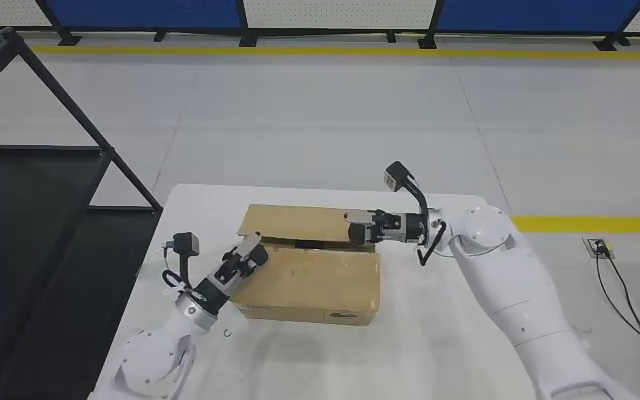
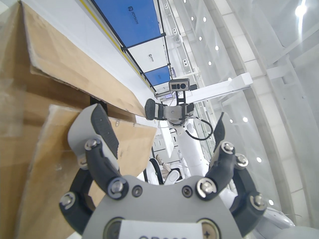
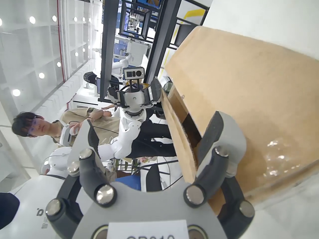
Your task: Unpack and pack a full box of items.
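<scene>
Showing, in the top view, a cardboard box (image 1: 310,290) near the middle of the white counter (image 1: 420,340), its long sides parallel to the counter's near edge. A dark slit separates its two top flaps. The left hand (image 1: 247,260) sits at the box end facing the counter's left edge, and the right hand (image 1: 352,229) at the opposite end, over the slit. Whether either hand touches the cardboard cannot be told from this view.

Left wrist view: the left hand (image 2: 162,128) has its jaws spread wide and grips nothing. One of its fingers (image 2: 103,125) lies against the outer face of a flap of the box (image 2: 62,58), and the other stands free in the air. Farther off, the right hand (image 2: 169,110) meets the corner of the other flap.

Right wrist view: the right hand (image 3: 152,138) is likewise wide open, with nothing clamped. One of its fingers (image 3: 219,135) rests on the box (image 3: 249,88) at the gap between the flaps. The cut edge of the nearer flap runs between the two fingers. The left hand (image 3: 133,95) shows at the box's far end, beside that edge.
</scene>
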Robot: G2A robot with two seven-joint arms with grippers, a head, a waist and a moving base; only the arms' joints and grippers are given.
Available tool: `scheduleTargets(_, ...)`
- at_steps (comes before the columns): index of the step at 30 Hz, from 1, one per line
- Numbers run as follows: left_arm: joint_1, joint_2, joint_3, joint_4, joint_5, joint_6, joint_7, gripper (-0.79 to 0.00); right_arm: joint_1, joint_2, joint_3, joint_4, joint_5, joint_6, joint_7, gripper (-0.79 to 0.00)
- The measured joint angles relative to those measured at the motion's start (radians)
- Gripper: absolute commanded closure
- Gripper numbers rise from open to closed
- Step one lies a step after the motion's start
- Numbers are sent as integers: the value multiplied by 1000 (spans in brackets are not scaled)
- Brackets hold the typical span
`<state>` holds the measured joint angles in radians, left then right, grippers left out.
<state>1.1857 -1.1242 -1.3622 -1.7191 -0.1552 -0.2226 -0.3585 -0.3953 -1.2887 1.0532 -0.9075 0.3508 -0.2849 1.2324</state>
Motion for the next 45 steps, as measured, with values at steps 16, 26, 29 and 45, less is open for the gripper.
scheduleTargets(16, -41, -17, 44, 21, 78, -13, 59, -785, -26, -1, -14, 6, 37, 10, 25, -785)
scheduleTargets(26, 55, -7, -161, 6, -52, -66, 157, -785, -66, 11, 18, 3, 57, -24, 3, -785)
scheduleTargets(29, 86, -6, -210, 27, -102, -69, 183, -785, -71, 12, 20, 5, 56, -23, -4, -785)
scheduleTargets(45, 136, -6, -269, 68, -181, -46, 169, -785, -83, 15, 15, 17, 46, -38, -19, -785)
